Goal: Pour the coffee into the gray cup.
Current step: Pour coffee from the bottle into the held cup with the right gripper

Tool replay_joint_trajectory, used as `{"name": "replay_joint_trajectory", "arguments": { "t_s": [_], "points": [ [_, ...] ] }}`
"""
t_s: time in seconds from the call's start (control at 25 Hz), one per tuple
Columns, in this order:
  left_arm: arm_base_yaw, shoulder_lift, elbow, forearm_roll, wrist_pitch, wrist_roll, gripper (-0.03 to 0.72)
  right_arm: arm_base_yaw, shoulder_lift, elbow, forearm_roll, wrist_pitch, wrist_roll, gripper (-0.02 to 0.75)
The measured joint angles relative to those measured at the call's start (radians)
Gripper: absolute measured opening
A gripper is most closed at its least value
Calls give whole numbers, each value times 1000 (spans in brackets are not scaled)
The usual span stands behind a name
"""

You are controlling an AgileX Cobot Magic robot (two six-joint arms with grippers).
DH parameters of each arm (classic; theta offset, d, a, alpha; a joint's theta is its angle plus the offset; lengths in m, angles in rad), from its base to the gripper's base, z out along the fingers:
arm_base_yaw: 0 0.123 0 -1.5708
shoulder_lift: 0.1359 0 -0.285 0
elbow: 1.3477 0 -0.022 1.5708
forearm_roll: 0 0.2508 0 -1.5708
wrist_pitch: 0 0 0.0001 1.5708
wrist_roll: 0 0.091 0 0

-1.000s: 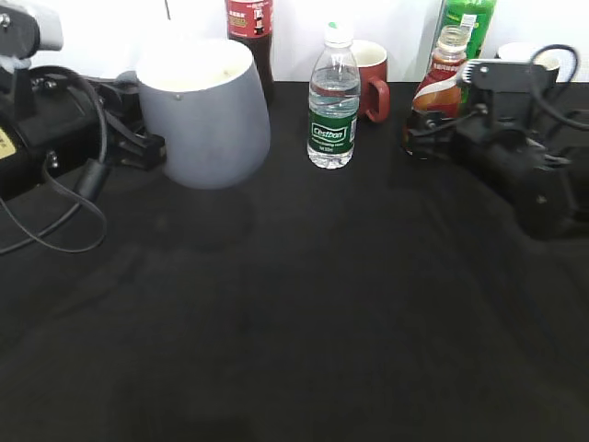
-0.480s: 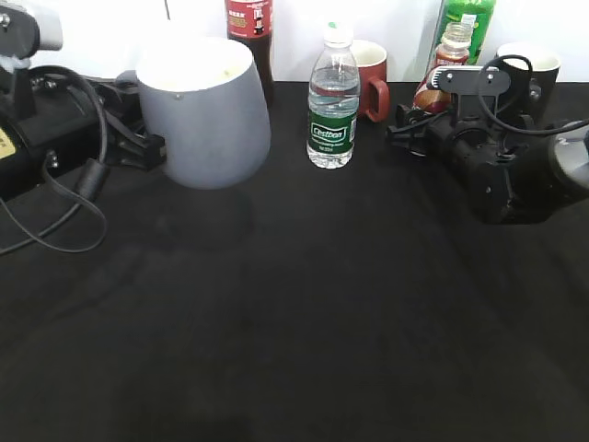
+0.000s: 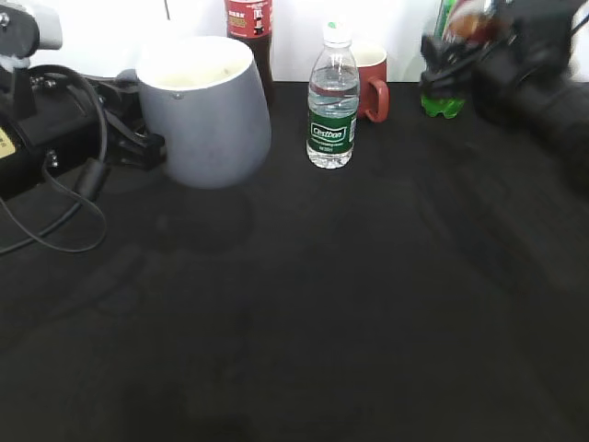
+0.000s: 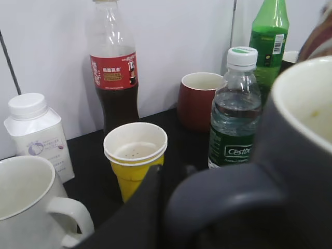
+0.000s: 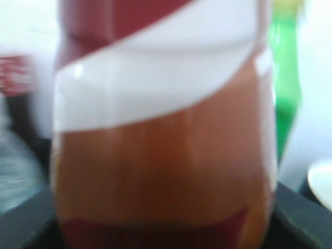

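The gray cup point(image 3: 204, 112) is held in the air over the back left of the black table, and its handle and wall fill the right of the left wrist view point(image 4: 290, 166). My left gripper point(image 3: 143, 147) is at the cup's left side, shut on its handle point(image 4: 228, 192). My right gripper point(image 3: 444, 57) is raised at the top right, shut on the coffee bottle point(image 3: 474, 18), which is blurred and off the table. The bottle's brown liquid and red and white label fill the right wrist view point(image 5: 161, 129); the jaws are hidden behind it.
A clear water bottle point(image 3: 332, 101), a red mug point(image 3: 371, 78), a cola bottle point(image 3: 250, 28) and a green bottle point(image 3: 444, 97) stand along the back. The left wrist view also shows a yellow paper cup point(image 4: 136, 155), a white mug point(image 4: 26, 202) and a white bottle point(image 4: 33, 129).
My right arm has closed on the coffee bottle and lifted it off the table toward the top right. The gray cup and left arm have not moved.
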State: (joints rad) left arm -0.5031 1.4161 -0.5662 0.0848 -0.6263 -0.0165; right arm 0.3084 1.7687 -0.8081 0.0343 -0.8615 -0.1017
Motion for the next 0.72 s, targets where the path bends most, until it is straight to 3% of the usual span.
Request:
{"name": "replay_joint_trajectory", "arguments": {
  "t_s": [0.12,0.24,0.32,0.4,0.72],
  "points": [
    [0,0,0,54,-1,0,69,81,-139,15,-81,167,1,532],
    [0,0,0,123,-1,0,69,208,-180,15,-115,243,0,532],
    [0,0,0,135,2,0,69,261,-180,15,-205,292,-10,531],
    [0,0,0,147,20,0,69,276,-180,15,-265,322,-53,531],
    [-1,0,38,264,28,0,69,276,-180,15,-279,332,-495,531]
  ]
}}
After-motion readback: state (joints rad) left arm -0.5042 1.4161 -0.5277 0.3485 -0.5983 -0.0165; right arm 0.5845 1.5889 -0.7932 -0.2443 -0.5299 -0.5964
